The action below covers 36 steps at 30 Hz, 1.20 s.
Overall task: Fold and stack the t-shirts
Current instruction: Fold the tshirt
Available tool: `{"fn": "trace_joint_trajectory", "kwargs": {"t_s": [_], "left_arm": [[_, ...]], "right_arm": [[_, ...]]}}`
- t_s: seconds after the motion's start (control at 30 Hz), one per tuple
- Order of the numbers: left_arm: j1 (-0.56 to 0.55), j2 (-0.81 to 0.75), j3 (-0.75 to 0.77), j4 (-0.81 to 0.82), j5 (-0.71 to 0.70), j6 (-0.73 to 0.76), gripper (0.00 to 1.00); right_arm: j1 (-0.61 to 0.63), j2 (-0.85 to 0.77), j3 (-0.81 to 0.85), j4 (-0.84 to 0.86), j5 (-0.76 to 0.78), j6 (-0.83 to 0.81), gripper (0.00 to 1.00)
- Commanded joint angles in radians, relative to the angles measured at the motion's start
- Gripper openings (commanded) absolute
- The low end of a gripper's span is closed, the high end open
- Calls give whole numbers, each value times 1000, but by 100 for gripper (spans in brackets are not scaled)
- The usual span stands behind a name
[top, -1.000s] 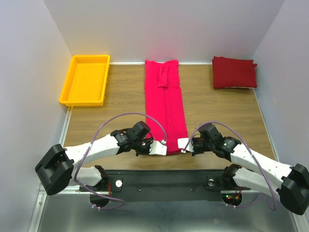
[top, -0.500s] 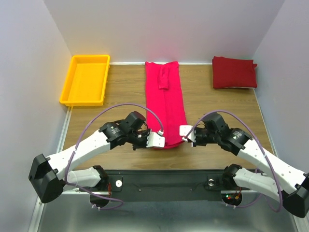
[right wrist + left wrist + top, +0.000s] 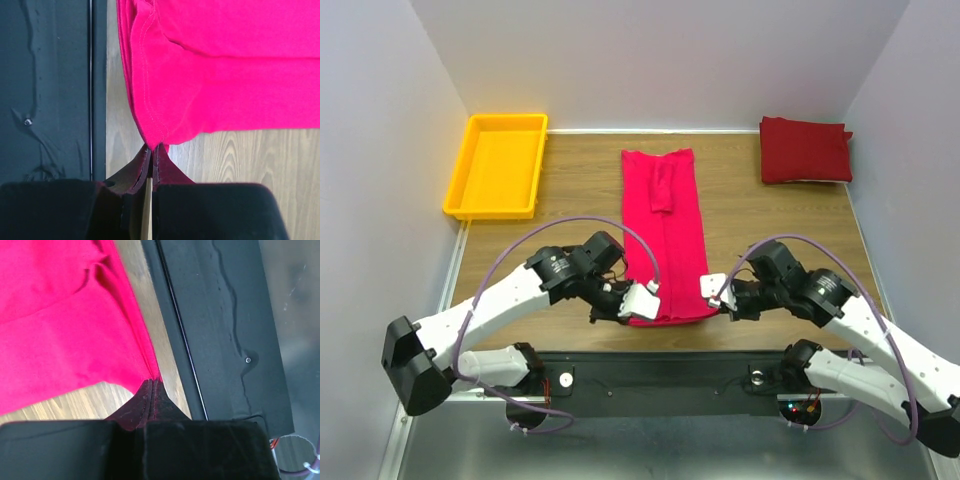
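Observation:
The magenta-pink t-shirt lies on the wooden table as a long narrow strip folded lengthwise, running from the back toward the near edge. My left gripper is shut on its near left corner. My right gripper is shut on its near right corner. In the left wrist view the pink cloth runs into the closed tips of the left gripper. In the right wrist view the cloth is pinched by the right gripper. The crimson t-shirt lies folded at the back right.
A yellow plastic tray sits at the back left. The black base plate runs along the near table edge, just in front of the held corners. White walls enclose the table on three sides.
Both grippers, holding the pink shirt's near corners, moved toward the near edge. The whole shirt slid nearer, and its far end is now away from the back wall.

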Motion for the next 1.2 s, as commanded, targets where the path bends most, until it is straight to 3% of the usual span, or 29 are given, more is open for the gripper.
{"fn": "trace_joint_trajectory", "kwargs": {"t_s": [0.0,0.07,0.17,0.3,0.53,1.03,1.1,1.13,1.17], "left_arm": [[110,82,77,-69,70,79,0],[233,162,129,-86,98,164,0],[335,306,235,-143,120,268,0],[409,461,370,-178,132,340,0],[501,748,647,-224,132,400,0],[587,1144,1183,-287,58,439,0],[592,1159,1195,-246,45,414,12],[596,1164,1192,-231,40,406,17],[599,1165,1195,-217,35,397,29]], "right_arm": [[4,74,55,19,52,1,1],[-5,115,49,60,88,-33,1],[-74,165,52,110,48,-94,1],[-240,324,132,140,-55,-182,1],[-416,716,395,148,-159,-311,1],[-510,1128,729,183,-182,-389,1],[-512,1160,743,196,-170,-380,19],[-512,1166,752,221,-161,-345,47],[-510,1171,772,232,-138,-323,53]]}}
